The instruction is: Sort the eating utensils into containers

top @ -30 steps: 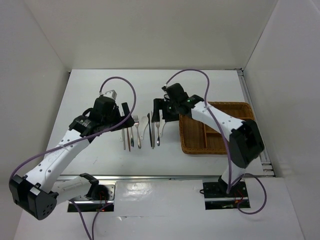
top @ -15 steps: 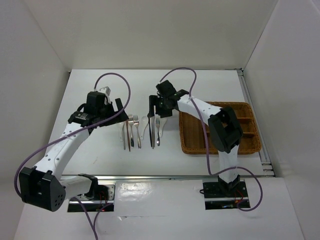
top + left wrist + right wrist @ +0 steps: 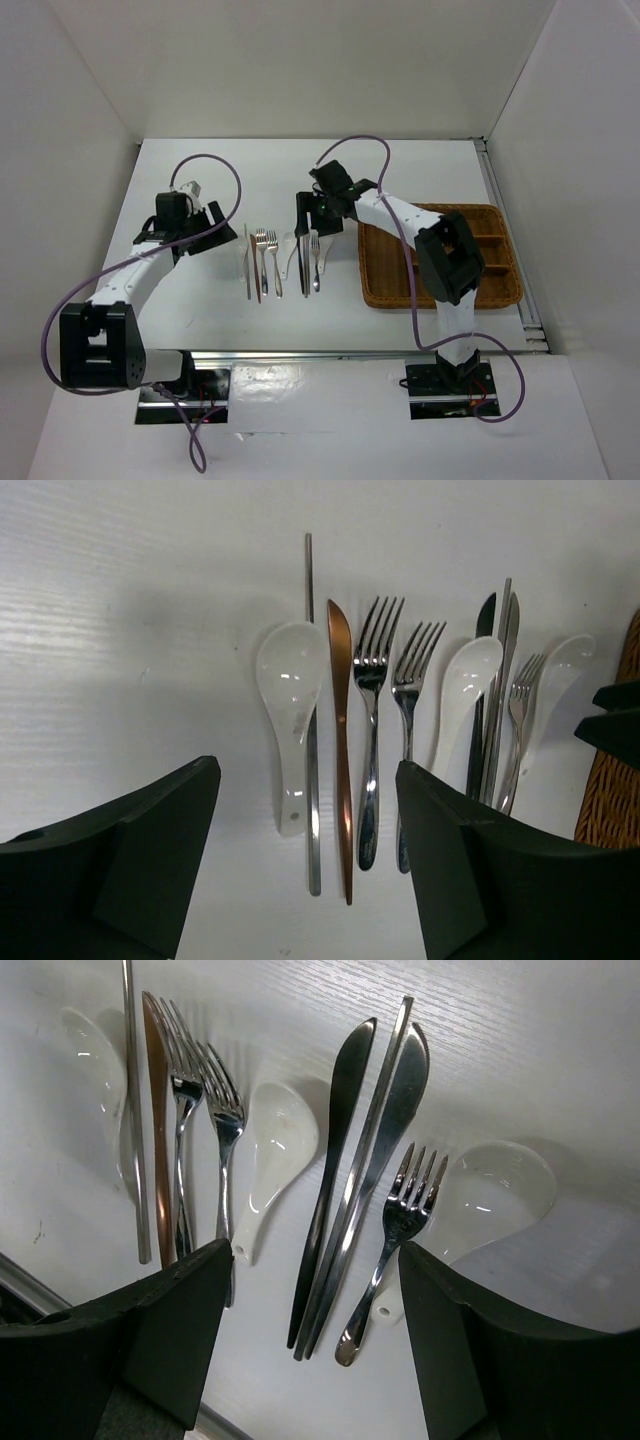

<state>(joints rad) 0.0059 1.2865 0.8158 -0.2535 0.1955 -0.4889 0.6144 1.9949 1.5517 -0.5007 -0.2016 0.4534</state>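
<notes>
The eating utensils [image 3: 268, 262] lie in a row on the white table. In the left wrist view I see a white soup spoon [image 3: 290, 680], a slim silver stick [image 3: 311, 780], a copper knife [image 3: 340, 730] and two forks [image 3: 370, 700]. My left gripper [image 3: 308, 780] hangs open to the left of the row, holding nothing. My right gripper [image 3: 315, 1260] is open over a dark knife [image 3: 335, 1160], a silver knife [image 3: 395, 1110], a small fork [image 3: 400, 1220] and a white spoon [image 3: 490, 1195], touching none. The wicker tray [image 3: 440, 302] with its containers lies to the right.
White walls close in the table on three sides. A metal rail [image 3: 300, 355] runs along the near edge between the arm bases. Purple cables [image 3: 215, 160] loop above both arms. The tray's edge [image 3: 612, 790] shows at the right of the left wrist view.
My left arm has drawn back to the left, away from the utensil row. My right gripper shifted slightly left and came lower above the right-hand utensils.
</notes>
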